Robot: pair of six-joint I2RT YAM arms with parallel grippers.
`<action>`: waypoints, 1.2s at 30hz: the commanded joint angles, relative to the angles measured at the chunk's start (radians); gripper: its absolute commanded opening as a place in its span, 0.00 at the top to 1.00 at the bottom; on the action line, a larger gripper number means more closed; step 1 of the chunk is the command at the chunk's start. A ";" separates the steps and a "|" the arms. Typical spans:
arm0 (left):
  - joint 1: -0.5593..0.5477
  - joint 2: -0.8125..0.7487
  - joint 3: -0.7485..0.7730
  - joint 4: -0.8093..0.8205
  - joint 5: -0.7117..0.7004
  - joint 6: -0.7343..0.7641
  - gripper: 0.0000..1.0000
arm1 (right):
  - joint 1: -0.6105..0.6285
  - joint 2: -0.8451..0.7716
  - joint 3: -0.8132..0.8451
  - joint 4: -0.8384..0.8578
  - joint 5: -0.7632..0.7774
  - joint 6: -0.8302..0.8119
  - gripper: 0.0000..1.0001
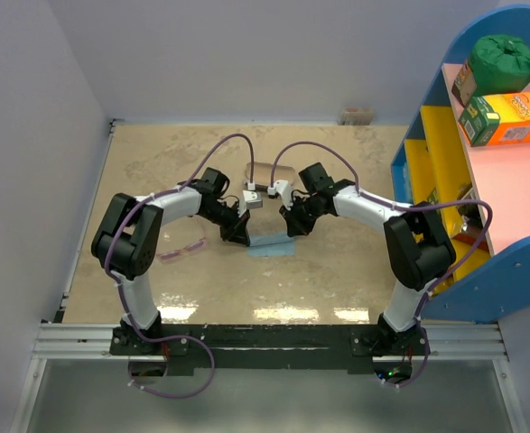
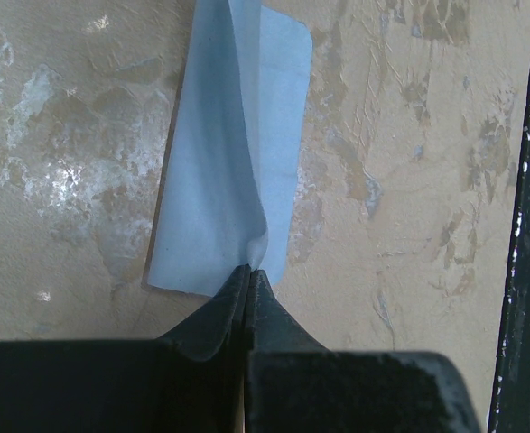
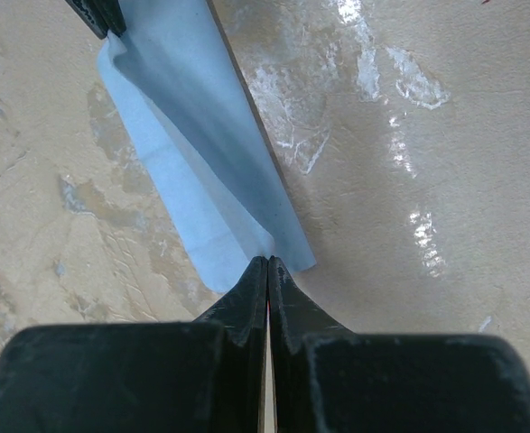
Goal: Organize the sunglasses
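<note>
At the left of the surface (image 1: 337, 271), the sunglasses (image 1: 181, 251) lie flat beneath the left arm (image 1: 134, 236), near its forearm and well apart from both sets of fingers. That arm rises from its base at the near edge, bends sharply at the elbow, and stretches its forearm rightward and slightly away, with the wrist tipped down toward the middle. The left fingers (image 2: 215, 320) are pressed together, pinching a raised fold of the cloth (image 2: 228, 162) at its near edge. The rest of the cloth slopes down and lies partly on the surface.

Midway between the arms, the top view shows the cloth as a pale blue strip just beside both wrists. The right fingers (image 3: 242, 311) are likewise closed tight on the cloth's other end, and the held edge runs as a lifted ridge from them to the left fingertips at the top corner of that view.

The right arm (image 1: 418, 248) mirrors the left, its elbow bent high and its forearm reaching leftward. A shelf (image 1: 508, 262) stands right of it.
</note>
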 commanded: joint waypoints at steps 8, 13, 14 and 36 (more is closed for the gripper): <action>-0.005 0.014 0.004 0.010 0.040 0.031 0.95 | 0.017 -0.008 -0.016 0.016 -0.004 -0.009 1.00; -0.005 0.015 0.005 0.020 0.044 0.020 0.94 | 0.023 -0.003 -0.016 0.029 -0.002 -0.002 1.00; -0.005 0.015 0.004 0.021 0.047 0.017 0.94 | 0.023 -0.003 -0.016 0.029 -0.002 -0.002 1.00; -0.007 0.022 0.004 0.003 0.060 0.035 0.86 | 0.025 -0.003 -0.020 0.033 0.021 -0.003 1.00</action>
